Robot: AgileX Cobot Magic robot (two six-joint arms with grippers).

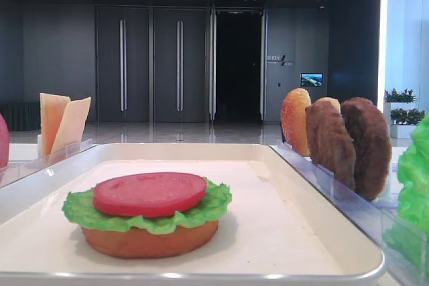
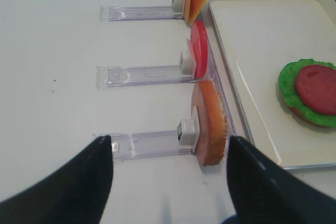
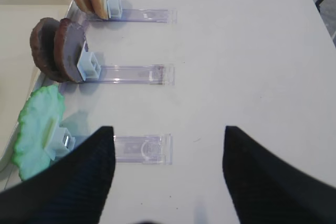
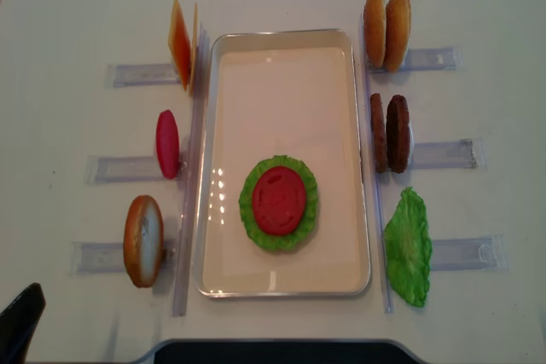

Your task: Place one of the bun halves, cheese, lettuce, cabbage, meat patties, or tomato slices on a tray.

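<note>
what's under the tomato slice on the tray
A green lettuce leaf lies under the tomato slice, and below that a bun half on the tray. The bun's top face is covered.

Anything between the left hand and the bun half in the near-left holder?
Nothing visible. The left hand is open, and the bun half stands upright just ahead of its fingers, with only its clear holder lying between them.

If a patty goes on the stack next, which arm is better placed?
Probably the right. The patties stand in a holder right of the tray, ahead of the open right gripper. The left gripper faces a bun half.
</note>
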